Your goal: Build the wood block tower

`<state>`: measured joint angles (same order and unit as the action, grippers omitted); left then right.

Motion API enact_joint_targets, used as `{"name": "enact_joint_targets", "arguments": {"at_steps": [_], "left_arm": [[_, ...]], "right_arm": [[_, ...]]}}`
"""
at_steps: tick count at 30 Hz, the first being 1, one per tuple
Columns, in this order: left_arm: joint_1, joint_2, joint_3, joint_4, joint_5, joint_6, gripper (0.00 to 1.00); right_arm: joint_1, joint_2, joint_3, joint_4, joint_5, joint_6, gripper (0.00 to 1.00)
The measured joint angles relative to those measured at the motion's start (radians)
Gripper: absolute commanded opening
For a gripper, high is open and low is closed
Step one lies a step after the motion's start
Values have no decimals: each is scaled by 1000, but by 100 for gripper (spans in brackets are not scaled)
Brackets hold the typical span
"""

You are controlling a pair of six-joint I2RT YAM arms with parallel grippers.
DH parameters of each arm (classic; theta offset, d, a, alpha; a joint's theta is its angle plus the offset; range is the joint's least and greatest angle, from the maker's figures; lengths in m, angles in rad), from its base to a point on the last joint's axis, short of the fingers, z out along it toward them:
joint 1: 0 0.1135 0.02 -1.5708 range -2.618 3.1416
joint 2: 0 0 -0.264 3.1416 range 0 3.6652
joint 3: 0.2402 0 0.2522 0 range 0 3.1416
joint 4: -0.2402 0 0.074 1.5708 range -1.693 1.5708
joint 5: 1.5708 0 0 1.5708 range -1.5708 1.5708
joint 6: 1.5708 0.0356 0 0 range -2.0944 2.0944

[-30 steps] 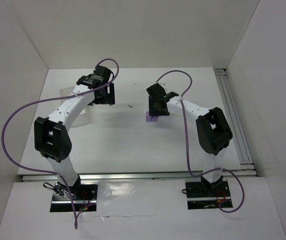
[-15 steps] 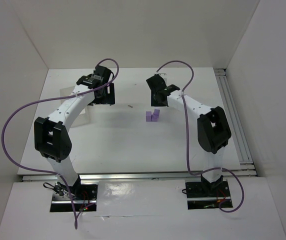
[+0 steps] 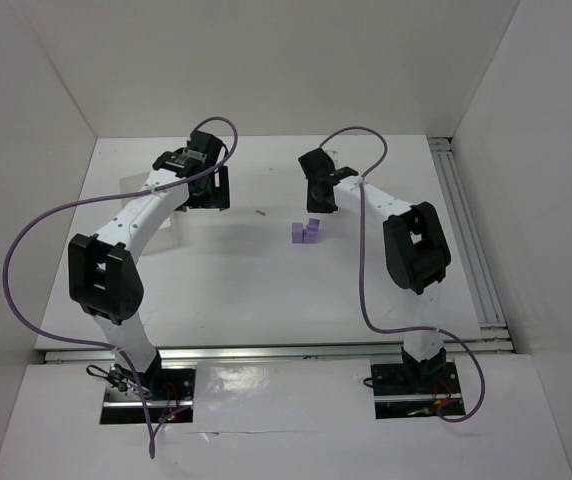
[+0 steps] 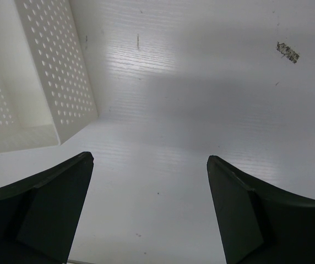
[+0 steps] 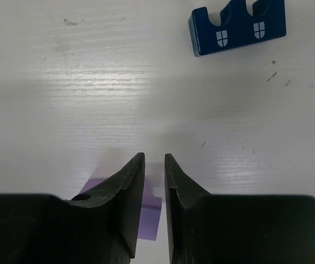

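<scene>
Held right end effector [image 5: 153, 157] empty, almost closed, over purple blocks [image 5: 152, 214] on worktop [image 5: 91, 82], blue notched block [image 5: 237, 25] apart, likely next pick; left end effector [image 4: 149, 159] wide open beside tray [image 4: 64, 82], clear.

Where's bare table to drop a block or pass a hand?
Widest free: table front-centre, between left arm and right arm, nearer than the purple blocks. Also bare, but for a dark speck, between left gripper and purple blocks. Crowded: right gripper close by the purple blocks, dark blue block near it; white tray beside left gripper.
</scene>
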<state>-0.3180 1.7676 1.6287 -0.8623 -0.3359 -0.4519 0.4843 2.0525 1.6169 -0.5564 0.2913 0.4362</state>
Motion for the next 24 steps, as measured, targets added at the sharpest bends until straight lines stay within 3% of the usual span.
{"name": "enact_joint_targets", "arguments": {"at_steps": [24], "left_arm": [[0,0,0,0,0,0,97]], "right_arm": [[16,1,-20,2,-20,1,28]]}}
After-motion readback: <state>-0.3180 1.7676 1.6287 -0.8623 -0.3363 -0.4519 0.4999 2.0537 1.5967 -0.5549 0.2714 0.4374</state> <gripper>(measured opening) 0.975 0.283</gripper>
